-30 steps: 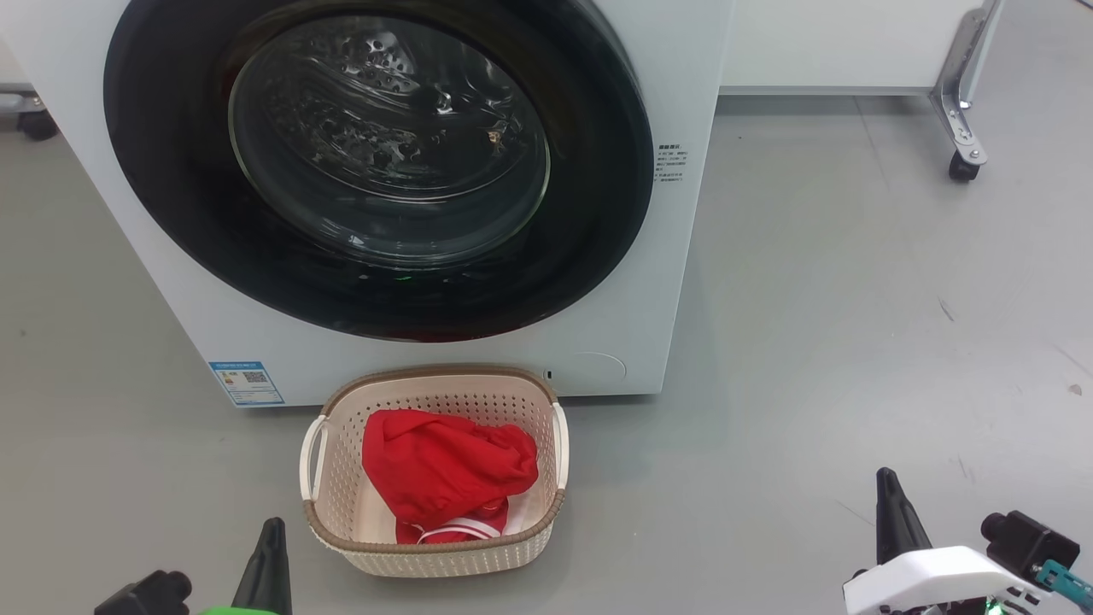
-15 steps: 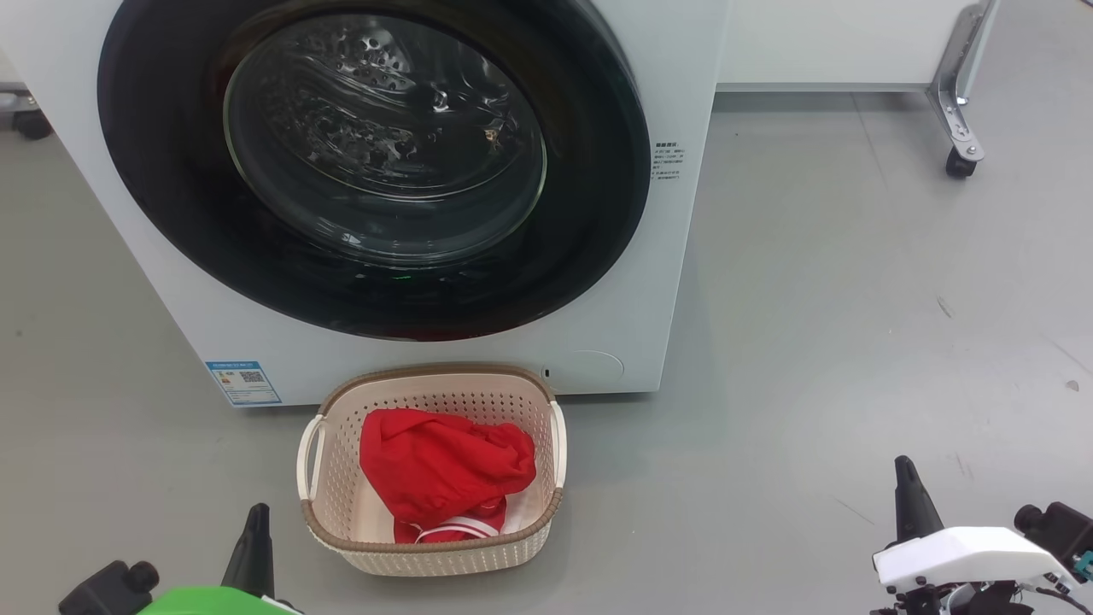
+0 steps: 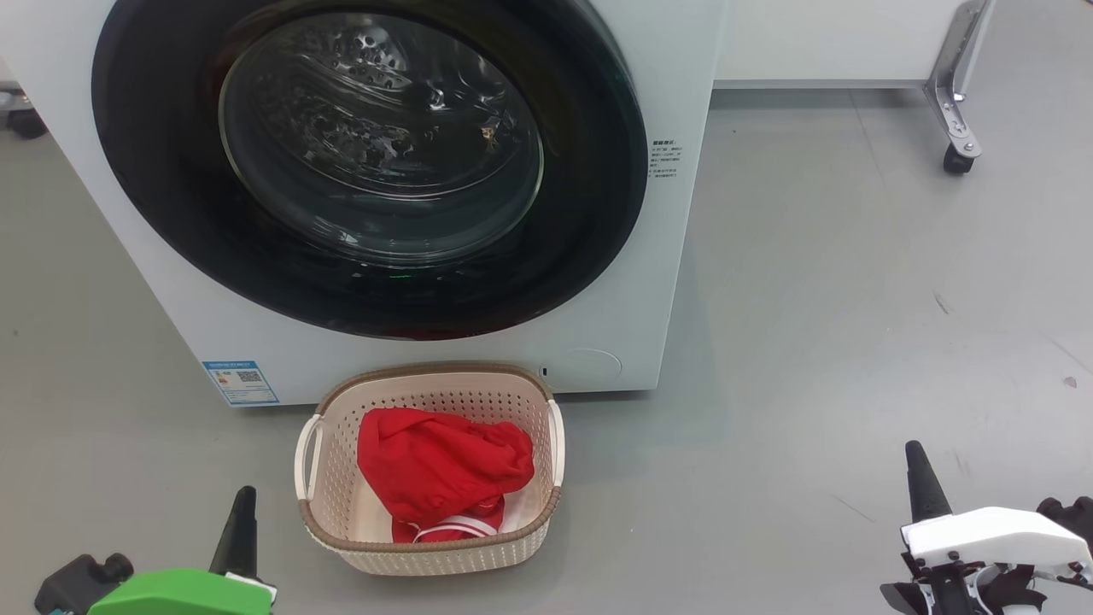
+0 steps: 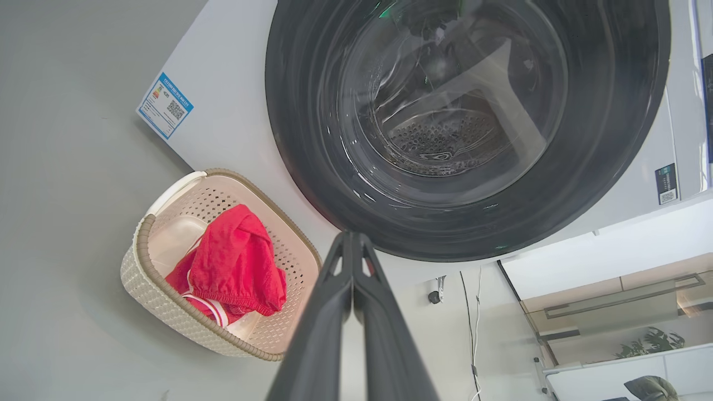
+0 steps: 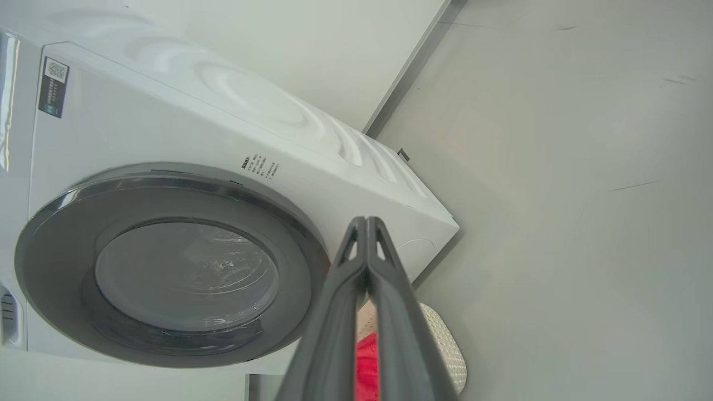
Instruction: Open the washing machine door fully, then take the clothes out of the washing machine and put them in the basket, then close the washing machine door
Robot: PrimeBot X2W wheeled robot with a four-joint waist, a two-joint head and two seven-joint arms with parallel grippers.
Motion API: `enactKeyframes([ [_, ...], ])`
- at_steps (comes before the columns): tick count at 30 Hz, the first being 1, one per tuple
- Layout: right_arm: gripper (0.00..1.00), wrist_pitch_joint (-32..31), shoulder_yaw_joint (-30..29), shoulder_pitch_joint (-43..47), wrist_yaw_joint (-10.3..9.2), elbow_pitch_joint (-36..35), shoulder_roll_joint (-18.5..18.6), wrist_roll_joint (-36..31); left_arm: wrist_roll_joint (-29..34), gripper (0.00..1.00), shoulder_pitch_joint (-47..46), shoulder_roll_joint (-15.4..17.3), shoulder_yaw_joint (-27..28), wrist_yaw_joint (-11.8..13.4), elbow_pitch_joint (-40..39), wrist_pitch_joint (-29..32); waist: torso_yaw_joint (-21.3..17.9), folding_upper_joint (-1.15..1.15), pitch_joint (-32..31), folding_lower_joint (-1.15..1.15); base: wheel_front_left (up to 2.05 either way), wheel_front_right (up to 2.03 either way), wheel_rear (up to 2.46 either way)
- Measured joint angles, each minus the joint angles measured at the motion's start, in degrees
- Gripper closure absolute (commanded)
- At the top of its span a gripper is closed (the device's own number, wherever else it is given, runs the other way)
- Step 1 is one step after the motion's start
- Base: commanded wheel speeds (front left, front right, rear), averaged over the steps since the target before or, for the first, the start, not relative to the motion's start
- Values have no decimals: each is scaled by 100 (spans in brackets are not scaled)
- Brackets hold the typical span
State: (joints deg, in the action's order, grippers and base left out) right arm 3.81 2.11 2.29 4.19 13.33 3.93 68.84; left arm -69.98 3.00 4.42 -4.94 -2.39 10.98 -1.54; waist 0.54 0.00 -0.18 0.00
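left gripper (image 3: 245, 495), right gripper (image 3: 914, 449) both clenched, empty. crumpled red clothes (image 3: 440, 465) in perforated cream basket (image 3: 431, 372) just right of left gripper. glossy round washing machine door (image 3: 166, 222) closed on white washing machine (image 3: 675, 282), ahead of both.

A grey floor (image 3: 854, 299) spreads across the right half of the head view, marked by a few dark scuffs (image 3: 941, 304). At the upper right, a slanted metal leg (image 3: 955, 77) ends in a black caster (image 3: 955, 160) (another dark wheel (image 3: 26, 124) shows at the upper left edge). A white panel (image 3: 820, 38) runs along the top. In the left wrist view, thin cables (image 4: 467, 317) run across the floor at lower centre, and a leafy plant (image 4: 649, 341) shows at the lower right.
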Motion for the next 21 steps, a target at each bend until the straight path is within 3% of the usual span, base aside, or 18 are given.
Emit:
enactKeyframes([
  [21, 100, -348, -256, -287, 130, 91, 79, 1664, -1514, 100, -315, 7, 308, -253, 221, 256, -33, 0, 23, 0, 0, 0, 0],
])
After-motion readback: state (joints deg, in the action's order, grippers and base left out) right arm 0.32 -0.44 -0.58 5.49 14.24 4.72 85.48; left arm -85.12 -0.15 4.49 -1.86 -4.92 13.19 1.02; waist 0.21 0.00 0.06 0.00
